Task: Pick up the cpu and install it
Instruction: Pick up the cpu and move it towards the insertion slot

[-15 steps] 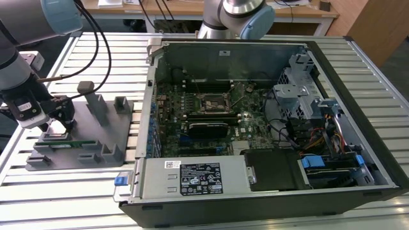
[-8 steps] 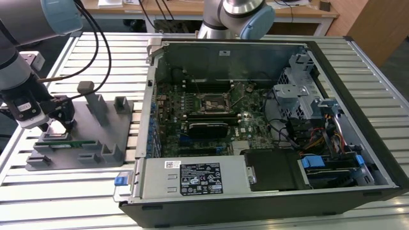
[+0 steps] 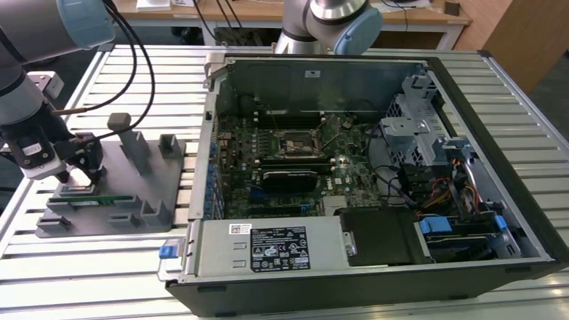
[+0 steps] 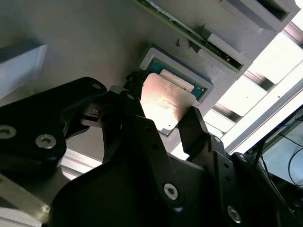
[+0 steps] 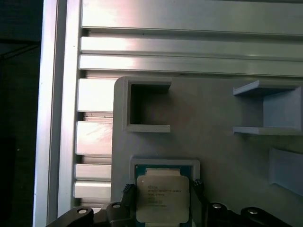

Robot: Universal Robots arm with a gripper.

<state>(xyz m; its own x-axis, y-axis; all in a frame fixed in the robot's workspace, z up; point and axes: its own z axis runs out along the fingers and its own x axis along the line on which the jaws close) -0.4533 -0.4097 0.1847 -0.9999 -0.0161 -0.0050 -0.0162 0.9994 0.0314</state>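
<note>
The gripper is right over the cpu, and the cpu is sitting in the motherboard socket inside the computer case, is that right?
Not quite. The gripper is right over the cpu, but the cpu lies in a square pocket of the grey holder plate on the slatted table, outside the computer case. The first wrist view shows it.

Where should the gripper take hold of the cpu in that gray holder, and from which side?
Probably by two opposite edges, straight down from above: the cpu lies flat, metal top up, in the square pocket of the gray holder.
</note>
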